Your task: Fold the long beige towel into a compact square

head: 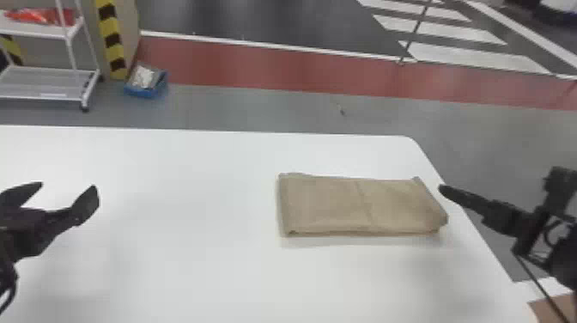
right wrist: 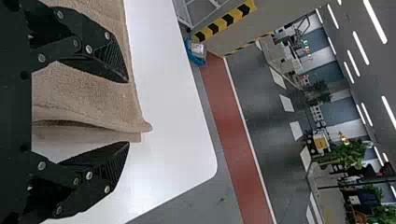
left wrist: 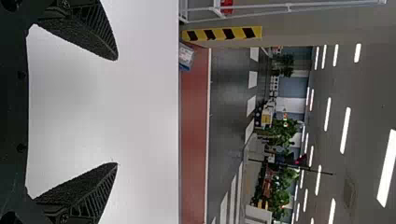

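Have the right end effector [head: 444, 190] beside the right end of the beige towel [head: 322, 206], released, with both fingers spread wide in the right wrist view. Have the left end effector [head: 68, 185] likewise released, over the left part of the white worktop [head: 171, 257], well apart from the towel.

See the towel lying on the worktop's right part, folded into a layered rectangle, longer from left to right than front to back, with a crease near its middle. In the right wrist view, see layers parting at an edge.

Farther off, see grey floor [head: 240, 107], a red strip [head: 257, 68], a blue box [head: 148, 92] beside a striped pillar [head: 112, 38], and a white rack [head: 43, 31].
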Controlling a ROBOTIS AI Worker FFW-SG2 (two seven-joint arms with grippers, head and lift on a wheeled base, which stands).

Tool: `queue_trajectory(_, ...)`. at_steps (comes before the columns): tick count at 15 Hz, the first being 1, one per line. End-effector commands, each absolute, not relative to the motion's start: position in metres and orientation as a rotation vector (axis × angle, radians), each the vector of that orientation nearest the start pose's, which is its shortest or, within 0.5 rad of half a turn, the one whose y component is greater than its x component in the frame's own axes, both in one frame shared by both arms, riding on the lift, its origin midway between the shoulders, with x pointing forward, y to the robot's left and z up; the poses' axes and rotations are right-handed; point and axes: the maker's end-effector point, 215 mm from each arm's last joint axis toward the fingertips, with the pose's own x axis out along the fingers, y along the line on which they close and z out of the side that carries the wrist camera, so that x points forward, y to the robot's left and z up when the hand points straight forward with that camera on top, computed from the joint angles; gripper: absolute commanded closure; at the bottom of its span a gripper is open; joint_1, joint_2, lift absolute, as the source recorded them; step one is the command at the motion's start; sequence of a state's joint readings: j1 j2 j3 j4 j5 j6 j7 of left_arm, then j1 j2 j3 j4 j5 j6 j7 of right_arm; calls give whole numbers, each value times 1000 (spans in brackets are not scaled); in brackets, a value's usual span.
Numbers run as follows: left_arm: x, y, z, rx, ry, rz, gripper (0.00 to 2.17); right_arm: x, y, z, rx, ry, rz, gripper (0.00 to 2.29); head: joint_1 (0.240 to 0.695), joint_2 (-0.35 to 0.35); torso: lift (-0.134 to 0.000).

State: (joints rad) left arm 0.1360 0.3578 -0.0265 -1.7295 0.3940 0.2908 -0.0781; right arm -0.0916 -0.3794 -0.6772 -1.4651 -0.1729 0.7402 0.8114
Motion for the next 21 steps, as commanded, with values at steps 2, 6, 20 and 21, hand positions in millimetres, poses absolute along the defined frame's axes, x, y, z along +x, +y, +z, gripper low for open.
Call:
queue_trajectory(2,538,239,-398,-58,277,-223,76,475,-566,-389,333,436,59,73,695,-292,-124)
queue_trajectory(6,530,187,-396,-81,323,-292,76,458,-574,-397,341,450,48,164,695,-350,-124)
queue_trajectory(20,487,21,-400,-139,402,-485,83,464,-536,-418,326,464,97,215,695,-350,-124)
queue_trajectory(21,487,19,-399,-144,401,-486,83,464,-534,-420,330,465,99,215,695,-350,-124)
